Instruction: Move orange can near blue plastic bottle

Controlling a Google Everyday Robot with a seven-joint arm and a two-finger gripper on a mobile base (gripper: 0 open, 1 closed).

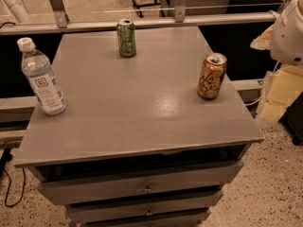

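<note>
The gripper is in frame at the right edge, and it is released; a white rounded arm housing [288, 30] shows at the upper right, and the reach seems not yet begun. Beyond the grey drawers [142, 186] at the bottom, the matte tabletop [132, 108] bears the orange can [211, 76], a smooth metal cylinder right of centre, well apart from the clear, white-capped blue plastic bottle [41, 77] at left; the next move calls for gripping the can's sides.
</note>
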